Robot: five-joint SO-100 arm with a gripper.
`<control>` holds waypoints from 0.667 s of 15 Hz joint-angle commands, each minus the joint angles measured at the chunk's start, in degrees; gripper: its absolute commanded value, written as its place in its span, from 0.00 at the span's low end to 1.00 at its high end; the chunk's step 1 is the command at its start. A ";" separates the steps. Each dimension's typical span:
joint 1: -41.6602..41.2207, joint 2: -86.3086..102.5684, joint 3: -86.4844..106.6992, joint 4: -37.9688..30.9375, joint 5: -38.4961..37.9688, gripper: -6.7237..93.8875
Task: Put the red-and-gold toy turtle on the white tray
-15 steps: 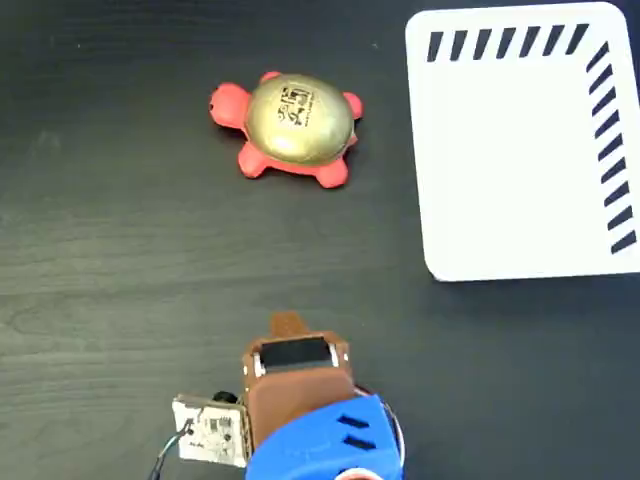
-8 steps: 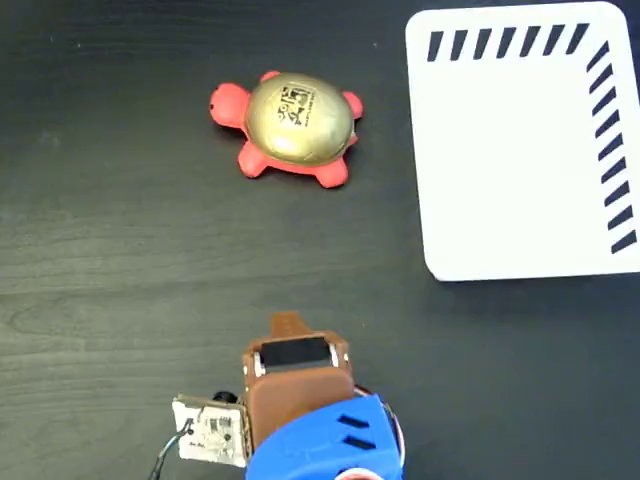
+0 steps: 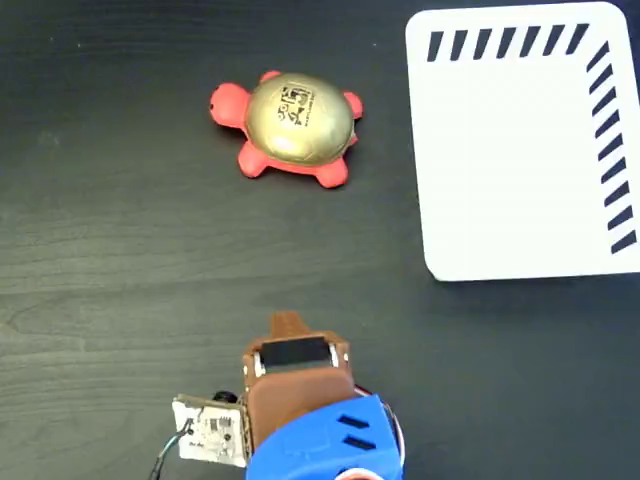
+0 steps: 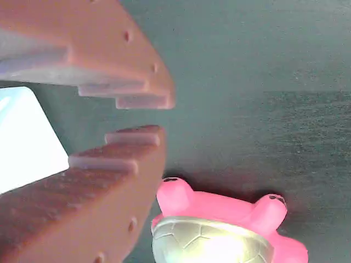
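Pincer (image 4: 148, 116) slightly parted, gripping nothing, above dark bench (image 3: 120, 230); red-and-gold toy turtle (image 3: 290, 126) ahead, untouched; white tray (image 3: 510, 160) ahead-right, well apart.

Bare dark table (image 3: 120, 240) between claw (image 3: 287, 322) and turtle (image 3: 290, 125), unobstructed

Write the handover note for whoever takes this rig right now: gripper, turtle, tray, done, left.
Gripper: holds nothing; in the wrist view its brown toothed fingertips stand a narrow gap apart. In the fixed view the arm sits at the bottom edge, well short of the toy.
Red-and-gold toy turtle: upright on the dark table, upper centre of the fixed view, untouched.
White tray: upper right of the fixed view, to the right of the turtle and apart from it, nothing on it.
Done: nothing yet.
Left: reach to the turtle, grip it, carry it right, set it on the tray.
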 commanded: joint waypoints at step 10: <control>-3.43 -24.08 -13.45 -8.26 2.55 0.06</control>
